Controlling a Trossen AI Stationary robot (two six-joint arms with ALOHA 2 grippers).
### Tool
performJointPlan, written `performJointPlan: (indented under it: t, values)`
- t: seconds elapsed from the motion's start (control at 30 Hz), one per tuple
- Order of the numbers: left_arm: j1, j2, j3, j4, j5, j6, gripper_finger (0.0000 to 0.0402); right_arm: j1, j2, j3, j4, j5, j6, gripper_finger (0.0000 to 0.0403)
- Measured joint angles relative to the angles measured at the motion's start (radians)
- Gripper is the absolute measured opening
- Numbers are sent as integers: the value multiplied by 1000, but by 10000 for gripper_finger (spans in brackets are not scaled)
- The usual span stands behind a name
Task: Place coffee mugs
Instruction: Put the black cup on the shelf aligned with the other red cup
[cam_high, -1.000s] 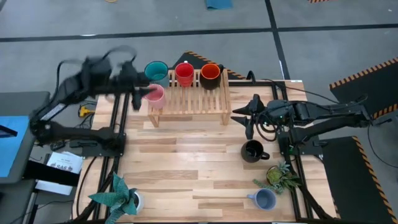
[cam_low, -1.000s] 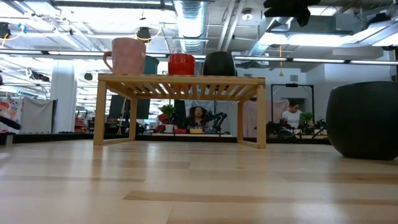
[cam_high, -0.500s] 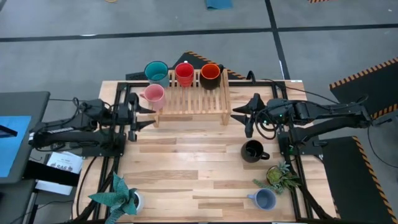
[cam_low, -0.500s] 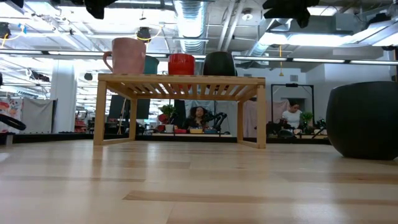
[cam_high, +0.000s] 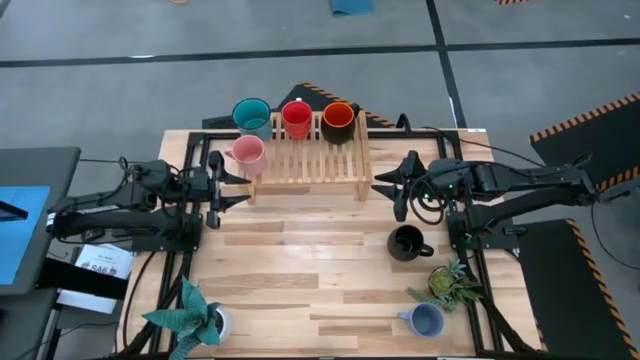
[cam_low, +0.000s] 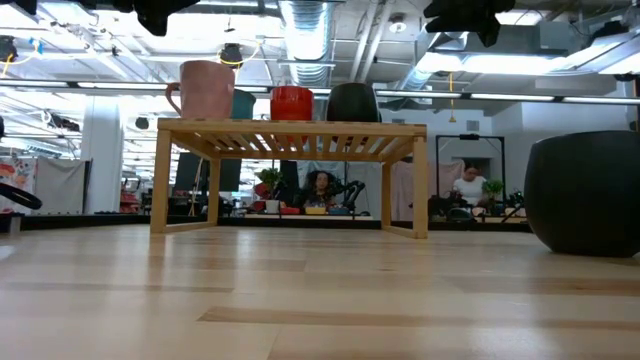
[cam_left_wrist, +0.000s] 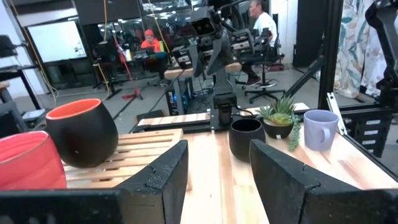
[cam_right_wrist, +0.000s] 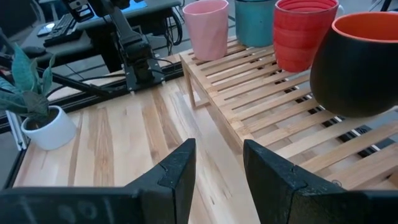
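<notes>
Below and just beside the right gripper's wide, empty fingers: black mug, nearer than left gripper, likewise spread.

left gripper | pulled back off pink mug, lowered beside rack | open, empty

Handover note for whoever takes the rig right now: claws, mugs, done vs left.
Left claw: open, empty, at the rack's left end, near the pink mug.
Right claw: open, empty, at the rack's right end.
On the wooden rack: teal mug, red mug, orange-and-dark mug and the pink mug.
Still on the table: black mug, below the right claw in the high view, and pale blue mug by the front edge, next to a potted plant.
Done: four mugs on the rack. Left: black and pale blue, assuming both go there too.
</notes>
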Motion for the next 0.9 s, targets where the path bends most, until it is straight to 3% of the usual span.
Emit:
performJointPlan:
  t: [0.67,0.9]
  values:
    - [0,0,0,-37,51,16,158,0,0,0,16,0,-78,162]
    - [0,0,0,-46,34,15,158,0,-14,0,-81,-2,11,162]
